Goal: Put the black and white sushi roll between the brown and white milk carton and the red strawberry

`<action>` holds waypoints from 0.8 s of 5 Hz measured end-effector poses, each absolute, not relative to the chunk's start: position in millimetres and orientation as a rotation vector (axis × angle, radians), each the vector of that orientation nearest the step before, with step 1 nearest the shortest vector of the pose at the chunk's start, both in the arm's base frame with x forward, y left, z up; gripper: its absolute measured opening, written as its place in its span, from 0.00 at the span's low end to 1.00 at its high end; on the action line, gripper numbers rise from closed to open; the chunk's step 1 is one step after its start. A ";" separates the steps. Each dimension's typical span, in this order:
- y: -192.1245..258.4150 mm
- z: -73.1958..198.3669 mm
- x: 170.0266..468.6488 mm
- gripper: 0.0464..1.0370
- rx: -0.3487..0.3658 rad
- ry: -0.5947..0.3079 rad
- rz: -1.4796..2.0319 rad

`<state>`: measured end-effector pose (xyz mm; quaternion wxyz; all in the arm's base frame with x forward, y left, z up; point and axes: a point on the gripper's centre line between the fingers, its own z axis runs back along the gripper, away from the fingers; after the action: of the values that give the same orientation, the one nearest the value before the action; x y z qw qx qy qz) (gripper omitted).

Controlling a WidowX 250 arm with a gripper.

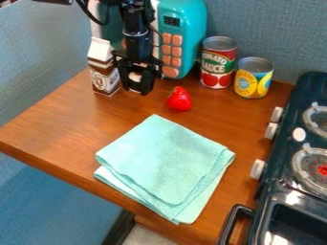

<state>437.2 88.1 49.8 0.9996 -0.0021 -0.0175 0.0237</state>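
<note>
My fixed camera looks down at a slant from above the near side of the wooden tabletop, facing my arm and the blue wall at the far side. It sits close enough that the folded cloth looms large in the near half and the stove runs out of view on the right.

Tomato sauce can, near tabletop's back edge: label reads "TOMATO SAUCE". Toy microwave, beside it: display appears to read "888". Yellow-labelled can, carton: print illegible.
</note>
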 end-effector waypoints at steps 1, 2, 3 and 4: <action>87.4 44.5 439.8 0.60 -0.009 -0.025 0.050; 85.2 34.5 441.6 0.60 -0.006 -0.007 0.053; 79.8 24.1 442.2 0.60 -0.001 0.017 0.047; 79.5 22.5 443.2 0.60 0.014 0.020 0.060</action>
<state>443.2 79.5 22.5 0.9995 0.0068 0.0102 0.0299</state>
